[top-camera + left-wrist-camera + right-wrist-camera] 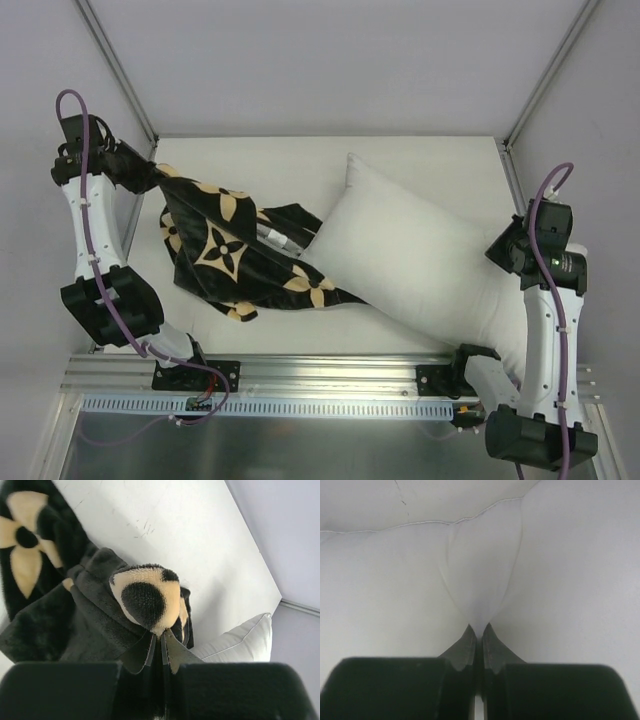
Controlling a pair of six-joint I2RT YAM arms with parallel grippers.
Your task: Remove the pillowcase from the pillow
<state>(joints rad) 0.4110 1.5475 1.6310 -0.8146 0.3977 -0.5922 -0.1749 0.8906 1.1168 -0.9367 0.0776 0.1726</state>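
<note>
Pillowcase (225, 255) fabric, black with tan flowers, stretches from the upper left of the overhead view down toward the middle. Its top corner is pinched in the left gripper (161, 639), whose fingers are pressed together on a bunched fold. The case's right edge touches the left end of the white pillow (410, 260), which lies diagonally across the centre and right of the white table (300, 160). At the right edge of that view, the right gripper (479, 632) is clamped on a pinch of the pillow's white cover.
</note>
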